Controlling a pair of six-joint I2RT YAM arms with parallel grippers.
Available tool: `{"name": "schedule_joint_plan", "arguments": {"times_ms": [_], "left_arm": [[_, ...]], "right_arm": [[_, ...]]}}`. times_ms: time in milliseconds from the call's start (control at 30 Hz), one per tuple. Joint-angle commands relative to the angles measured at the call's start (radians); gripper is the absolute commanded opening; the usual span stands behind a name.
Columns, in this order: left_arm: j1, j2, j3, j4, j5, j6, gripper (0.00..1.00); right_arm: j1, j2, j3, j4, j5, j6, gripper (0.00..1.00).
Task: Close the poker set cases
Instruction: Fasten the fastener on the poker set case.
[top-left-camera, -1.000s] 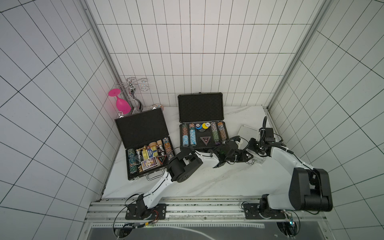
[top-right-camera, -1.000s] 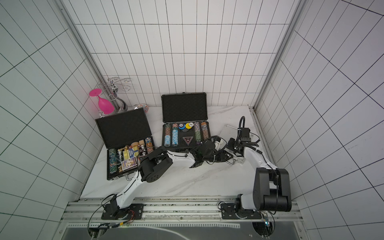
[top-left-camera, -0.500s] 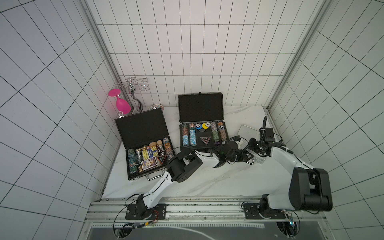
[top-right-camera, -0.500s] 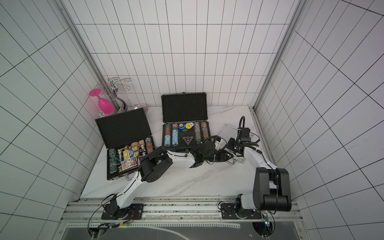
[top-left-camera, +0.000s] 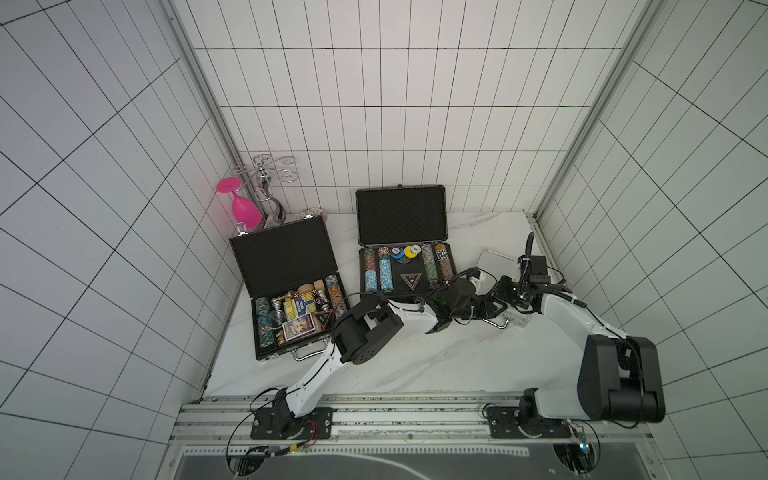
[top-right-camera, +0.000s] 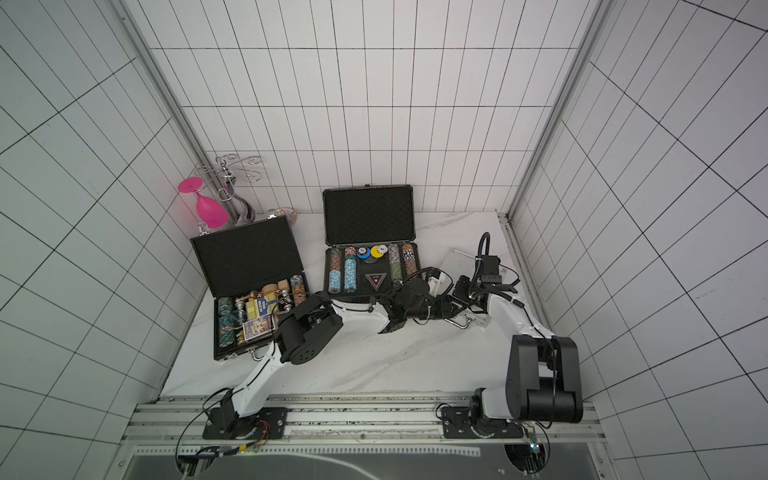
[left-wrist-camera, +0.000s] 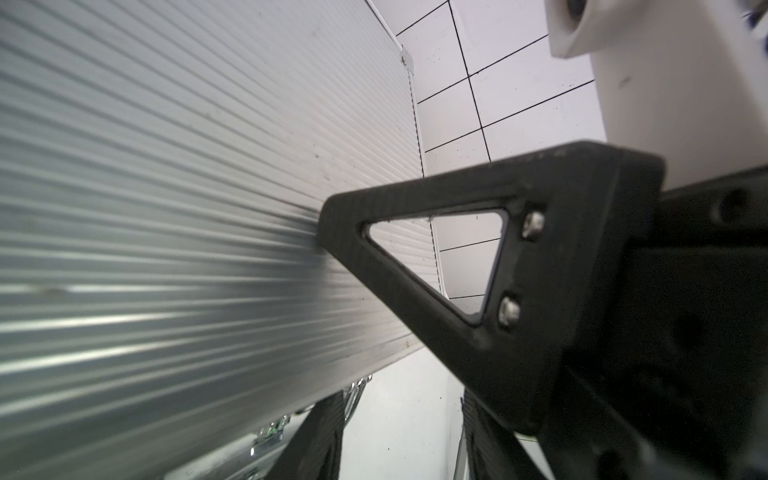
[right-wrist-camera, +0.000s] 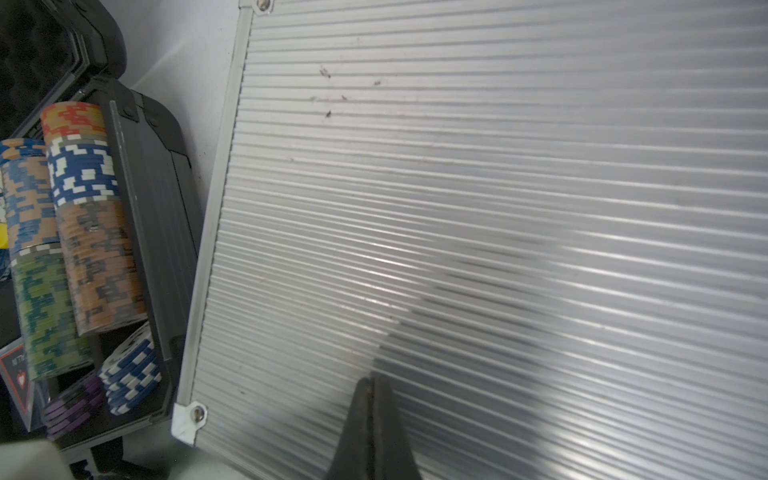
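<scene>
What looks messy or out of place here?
The flat black case holds a jumble: card boxes, dice and metal pieces piled among its chips. In the dark grey case, a blue chip and a yellow chip lie flat, loose. The silver case shows small dark scuffs.

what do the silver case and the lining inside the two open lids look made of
Silver case: likely aluminium, satin sheen, fine parallel ribs, riveted corner caps. Lid linings, dark grey case and black case: probably dark foam, judging by the dull, dimpled texture.
</scene>
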Motion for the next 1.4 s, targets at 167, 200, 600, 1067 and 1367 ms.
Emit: {"name": "schedule_joint_plan", "arguments": {"times_ms": [167,200,600,1067,1367], "left_arm": [[0.025,-0.114,-0.067,0.026,-0.092,0.047,0.46],[0.025,-0.111,-0.068,0.024,-0.089,0.045,0.46],[0.009,-0.169,-0.136,-0.153,-0.083,0.139,0.27],[-0.021,-0.076,0.004,-0.368,-0.075,0.236,0.1],[-0.027,-0.011,0.072,-0.414,-0.087,0.234,0.0]], "right_arm": [[0.001,0.063,-0.078,-0.247,-0.014,0.011,0.0],[0.0,0.063,-0.077,-0.246,-0.016,0.011,0.0],[0.001,0.059,-0.079,-0.241,-0.021,0.019,0.0],[0.005,0.057,-0.075,-0.236,-0.019,0.024,0.0],[0.005,0.057,-0.071,-0.239,-0.022,0.021,0.0]]}}
